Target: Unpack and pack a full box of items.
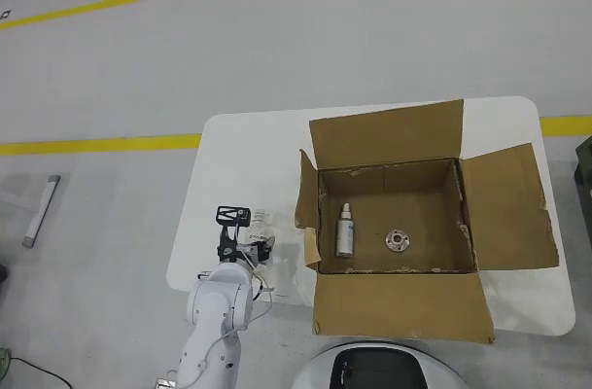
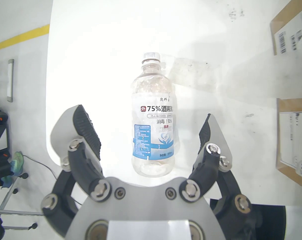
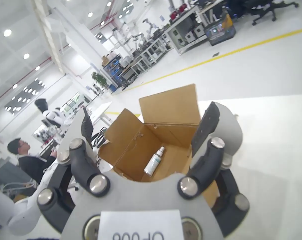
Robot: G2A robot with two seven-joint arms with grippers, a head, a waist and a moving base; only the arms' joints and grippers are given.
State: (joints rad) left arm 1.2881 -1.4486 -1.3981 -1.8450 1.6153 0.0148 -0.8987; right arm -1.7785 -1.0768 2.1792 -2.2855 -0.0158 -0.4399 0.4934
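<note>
Left tool (image 2: pixel 144 114) is hanging wide open above the bottle (image 2: pixel 153 123), which is lying on the tabletop (image 2: pixel 141 26) near its edge, beside the box (image 1: pixel 388 136); 1 off-centre squeeze is probably risking the slick, round bottle rolling off.

You have a clear bottle (image 2: pixel 153 116) with a white cap and blue-and-white label, a plain brown box (image 1: pixel 388 131), a white table (image 1: pixel 247 165), and yellow floor lines (image 1: pixel 91 145).
</note>
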